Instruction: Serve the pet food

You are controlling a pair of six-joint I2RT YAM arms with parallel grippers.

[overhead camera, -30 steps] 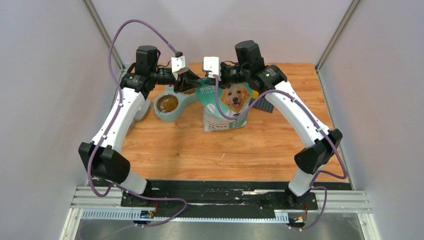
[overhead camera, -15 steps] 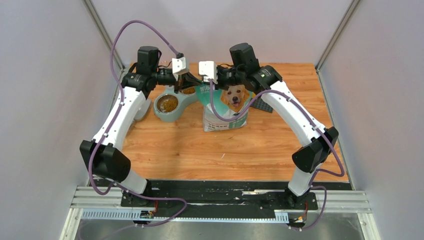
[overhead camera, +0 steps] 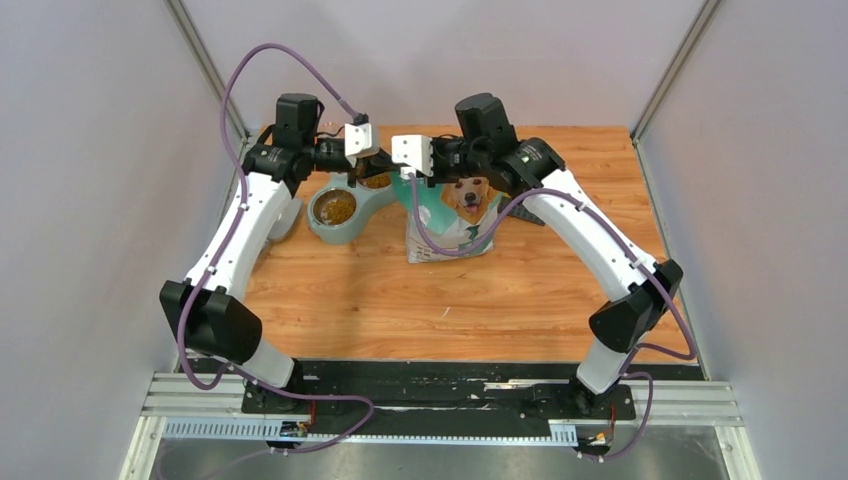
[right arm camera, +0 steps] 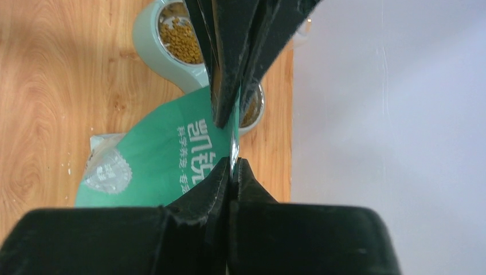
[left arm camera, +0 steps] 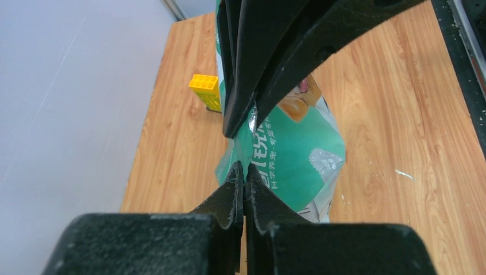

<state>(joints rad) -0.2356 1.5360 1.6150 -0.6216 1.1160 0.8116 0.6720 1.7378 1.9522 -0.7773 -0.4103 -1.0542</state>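
Wooden table (right arm camera: 57,57) bears bowl (right arm camera: 148,51) of small brown kibble (right arm camera: 180,37).

Bright, even overhead light; soft, faint shadows.

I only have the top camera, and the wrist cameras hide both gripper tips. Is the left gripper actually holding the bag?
Observer: Yes. The left wrist view shows the left gripper shut on the top edge of the bag.
Operator: And the right one?
Observer: The right wrist view shows the right gripper shut on that same edge, facing the left one.
Operator: Anything behind the bag I can't see?
Observer: A yellow brick sits just beyond it.
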